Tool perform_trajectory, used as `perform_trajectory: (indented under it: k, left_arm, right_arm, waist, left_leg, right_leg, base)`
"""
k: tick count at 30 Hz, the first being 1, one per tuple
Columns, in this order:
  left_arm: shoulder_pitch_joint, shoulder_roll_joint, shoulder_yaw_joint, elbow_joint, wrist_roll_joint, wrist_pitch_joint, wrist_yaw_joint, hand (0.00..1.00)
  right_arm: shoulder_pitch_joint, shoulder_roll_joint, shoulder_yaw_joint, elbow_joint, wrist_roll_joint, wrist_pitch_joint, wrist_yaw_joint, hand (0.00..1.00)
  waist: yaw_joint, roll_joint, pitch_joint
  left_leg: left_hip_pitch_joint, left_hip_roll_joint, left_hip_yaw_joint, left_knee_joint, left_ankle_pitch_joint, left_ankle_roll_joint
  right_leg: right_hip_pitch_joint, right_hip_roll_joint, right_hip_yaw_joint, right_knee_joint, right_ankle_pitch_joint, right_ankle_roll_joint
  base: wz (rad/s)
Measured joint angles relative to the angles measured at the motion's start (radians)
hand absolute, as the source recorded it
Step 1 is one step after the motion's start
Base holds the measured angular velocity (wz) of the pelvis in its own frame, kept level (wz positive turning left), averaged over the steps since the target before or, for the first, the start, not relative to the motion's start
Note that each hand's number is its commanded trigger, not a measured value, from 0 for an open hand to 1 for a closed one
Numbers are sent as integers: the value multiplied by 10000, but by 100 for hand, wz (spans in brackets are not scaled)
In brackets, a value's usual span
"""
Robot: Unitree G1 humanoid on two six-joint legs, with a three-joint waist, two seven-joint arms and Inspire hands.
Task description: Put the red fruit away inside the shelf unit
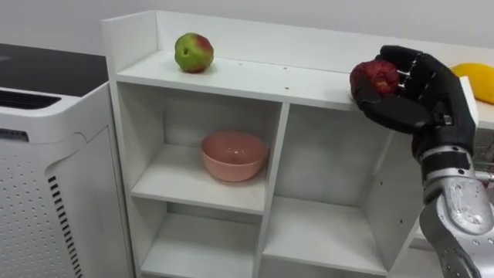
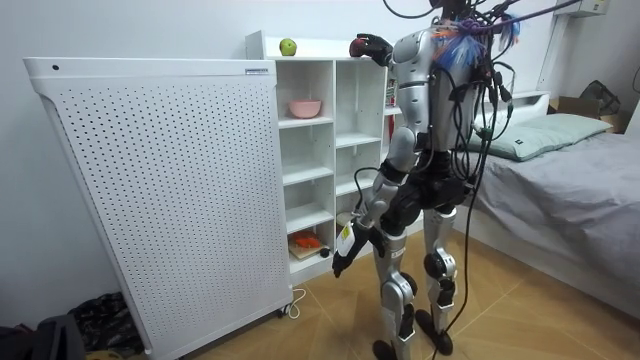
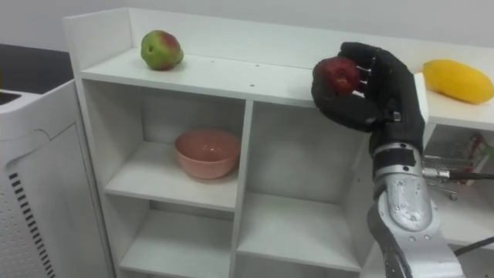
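My right hand is raised at the front edge of the white closet's top board, its dark fingers curled round a red apple. The apple is held at the board's edge, just above it. A green and red apple rests on the same board at the far left. A yellow mango lies on the top board to the right of my hand. In the room view I stand facing the closet, and my left hand hangs low beside my thigh.
A pink bowl sits in the upper left compartment; the compartments below it and to its right are bare. A tall white perforated unit stands against the closet's left side. Something orange lies on a low shelf. A bed is behind me.
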Motion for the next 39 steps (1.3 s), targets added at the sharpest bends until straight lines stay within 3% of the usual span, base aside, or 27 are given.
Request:
perform_trajectory:
  k: [3, 16, 21, 26, 29, 33, 39]
  left_arm:
    - [-8, 29, -4, -3, -1, 2, -27, 0]
    - [-137, 131, -102, -3, -9, 1, 57, 0]
    - [-300, 137, -69, 30, -2, -10, 57, 0]
    - [-385, 120, -79, 134, -15, -13, 55, 0]
    - [-391, 89, -163, 228, -32, -14, 55, 0]
    - [-497, 98, -223, 233, -222, -22, 165, 0]
    - [-490, 102, -336, 329, -486, -25, 285, 0]
  right_arm:
    - [-354, -224, 162, 379, 4, 25, 169, 100]
    - [-355, -224, 306, 264, 36, 26, 260, 100]
    - [-180, -214, 519, -652, 29, 146, 686, 100]
    - [242, -127, 591, -2148, 302, 235, 1168, 100]
    - [244, -115, 835, -2680, 779, 232, 1446, 100]
    - [661, -111, 1177, -3097, 1484, 232, 1897, 100]
    - [1612, 413, 1460, -3108, 2014, 536, 2457, 100]
  waist:
    - [8, -24, -20]
    - [-17, -98, -64]
    - [-13, -87, -64]
    - [31, 10, -28]
    - [42, 168, -88]
    - [35, 262, -91]
    - [53, 359, -53]
  left_leg:
    - [5, -3, -14, 14, 2, 1]
    - [-37, -19, -90, 43, 15, 10]
    - [-155, -10, 18, 109, 14, 9]
    - [-167, -13, 64, 91, 14, 10]
    - [-139, -10, 161, 83, 14, 10]
    - [-64, -4, 162, 77, 14, 10]
    - [38, 47, 331, 31, 14, 9]
  right_leg:
    - [21, -6, -13, 1, 0, 0]
    - [26, -19, 23, 3, 0, 0]
    - [-123, -15, 50, 13, 6, -10]
    - [-168, -13, 163, 17, 11, -15]
    - [-213, -3, 295, 28, 16, -20]
    - [-152, 4, 309, 15, 30, -22]
    - [-132, 46, 463, 11, 98, -40]
  base:
    - [0]
    - [1]
    - [-2]
    - [-2]
    - [-12]
    - [-1]
    - [-9]
